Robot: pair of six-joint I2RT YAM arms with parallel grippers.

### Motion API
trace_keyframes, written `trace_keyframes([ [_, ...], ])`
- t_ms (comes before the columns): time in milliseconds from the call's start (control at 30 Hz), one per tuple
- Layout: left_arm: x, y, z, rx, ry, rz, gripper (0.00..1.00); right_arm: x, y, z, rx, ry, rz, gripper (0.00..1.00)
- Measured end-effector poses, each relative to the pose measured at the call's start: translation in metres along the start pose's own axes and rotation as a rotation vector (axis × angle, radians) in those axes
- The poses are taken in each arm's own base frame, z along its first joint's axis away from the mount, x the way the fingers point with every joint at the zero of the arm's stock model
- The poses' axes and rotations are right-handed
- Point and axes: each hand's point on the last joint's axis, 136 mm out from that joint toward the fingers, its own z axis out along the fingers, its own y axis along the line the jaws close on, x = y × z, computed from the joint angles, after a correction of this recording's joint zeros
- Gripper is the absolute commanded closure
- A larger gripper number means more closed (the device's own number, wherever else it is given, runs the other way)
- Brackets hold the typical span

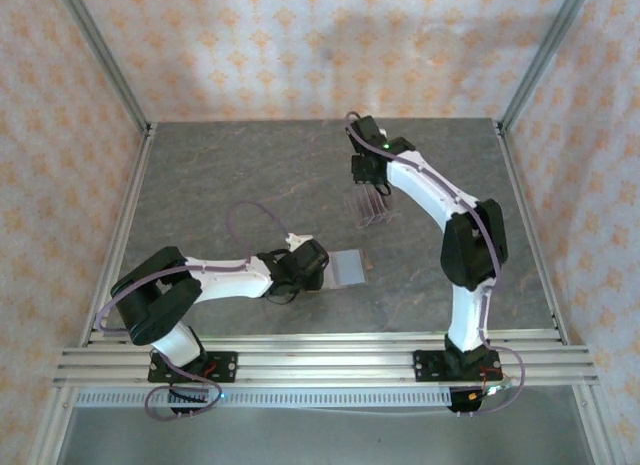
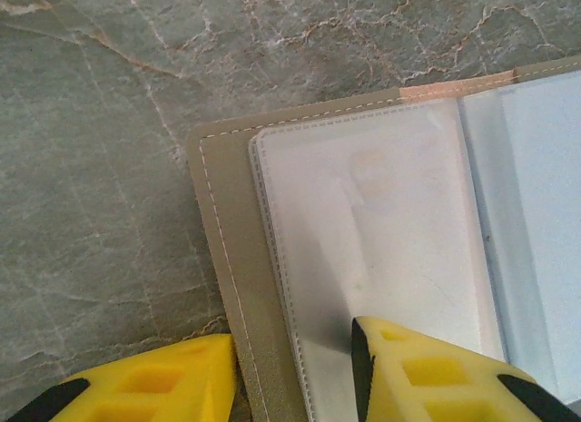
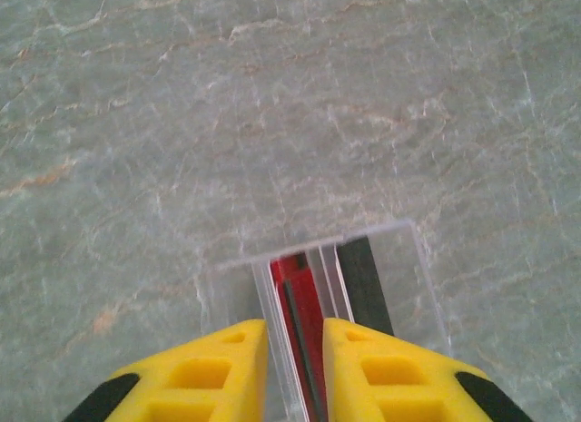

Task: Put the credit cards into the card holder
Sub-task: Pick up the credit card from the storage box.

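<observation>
At the left end effector [image 2: 292, 354]: yellow fingers [image 2: 154, 381] apart, astride the left border of the card holder [image 2: 381, 213]. One finger down beside the tan cover, over the bare table [image 2: 91, 186]; the other over the pale inner page, close to its near edge. Cannot tell whether either finger touches. Outward from there, the card holder itself: spread open and flat on the table, tan stitched cover underneath, pale clear sleeves on top, a second leaf to the right. Seen from above, in the near middle of the table, just right of the left arm's wrist.

At the right end effector [image 3: 295, 329]: yellow fingers [image 3: 227, 368] close together, well above the clear rack [image 3: 399, 268], a red card [image 3: 292, 281] upright in one slot seen between them. Not clamped on that card, merely above it. One slot to the right, a dark card [image 3: 363, 277], also upright and edge-on, outside the fingers. Around the rack, grey marbled table. Seen from above, rack and right end effector toward the far middle of the table, well apart from the card holder.
</observation>
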Motion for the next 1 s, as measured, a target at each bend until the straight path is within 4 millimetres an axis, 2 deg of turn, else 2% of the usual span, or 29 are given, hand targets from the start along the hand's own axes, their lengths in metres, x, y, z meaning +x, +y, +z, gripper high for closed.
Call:
trace_keyframes([
  [167, 0.000, 0.001, 0.001, 0.006, -0.012, -0.002, 0.62, -0.004, 0.003, 0.030, 0.047, 0.049, -0.045, 0.81],
  [333, 0.000, 0.001, 0.002, 0.012, -0.020, -0.004, 0.62, 0.003, 0.001, 0.048, 0.088, 0.101, -0.074, 0.83],
  [733, 0.000, 0.001, 0.002, 0.025, -0.032, -0.008, 0.62, 0.004, -0.009, 0.048, 0.154, 0.128, -0.094, 0.83],
  [1000, 0.000, 0.001, 0.001, 0.026, -0.032, -0.008, 0.62, 0.011, -0.015, 0.060, 0.176, 0.165, -0.099, 0.84],
])
